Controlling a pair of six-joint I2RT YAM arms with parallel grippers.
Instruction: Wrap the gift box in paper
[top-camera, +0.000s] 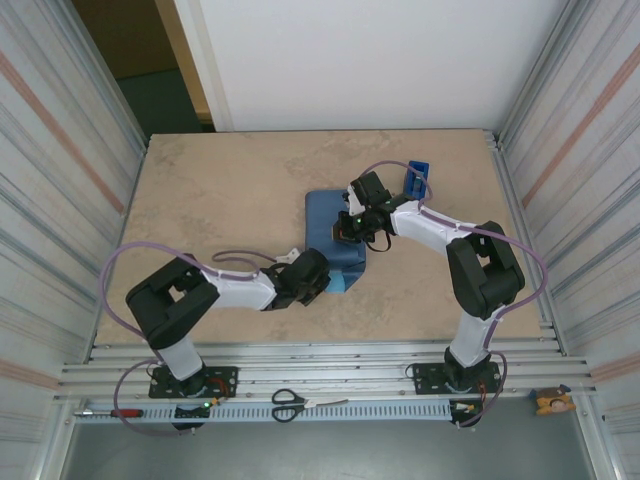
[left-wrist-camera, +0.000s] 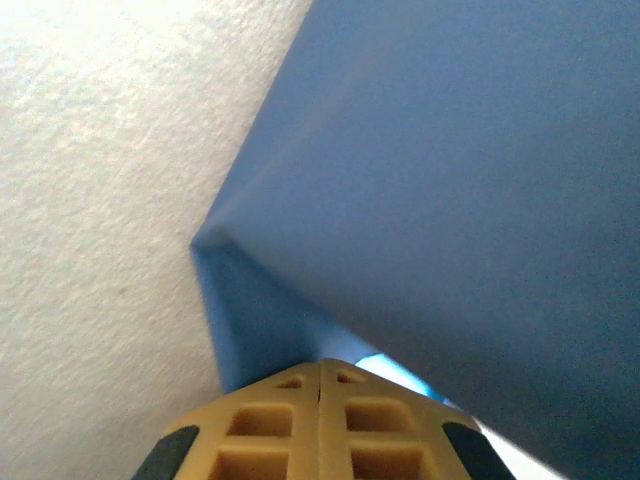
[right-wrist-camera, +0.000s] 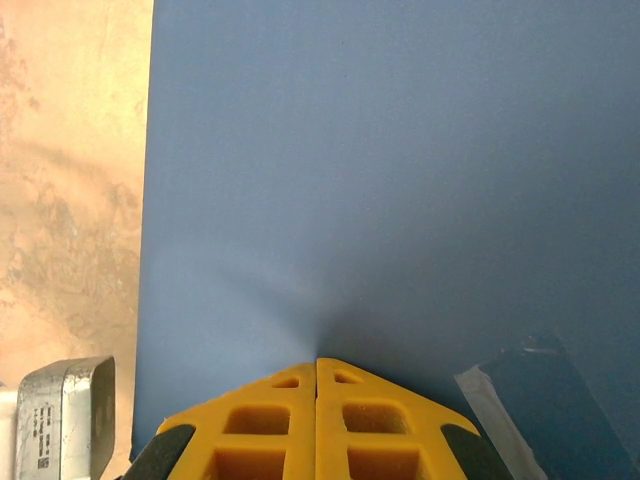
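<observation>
The paper (top-camera: 328, 232) lies mid-table as a dark blue, folded parcel; the gift box is hidden under it. My right gripper (top-camera: 350, 228) rests on top of the parcel. In the right wrist view its shut fingertips (right-wrist-camera: 317, 362) press down on the flat dark blue paper (right-wrist-camera: 380, 170), and a strip of clear tape (right-wrist-camera: 492, 402) sits just to their right. My left gripper (top-camera: 318, 281) is at the parcel's near edge. In the left wrist view it (left-wrist-camera: 320, 364) is shut, its tips against a folded corner flap of the paper (left-wrist-camera: 450, 180), with a sliver of the light blue face (left-wrist-camera: 392, 371) beside them.
A small blue tape dispenser (top-camera: 416, 182) stands behind the right arm. Scissors (top-camera: 290, 403) and a red-handled screwdriver (top-camera: 110, 412) lie on the rail in front of the bases. A small orange object (top-camera: 552, 402) sits at the near right. Corrugated walls close in both sides.
</observation>
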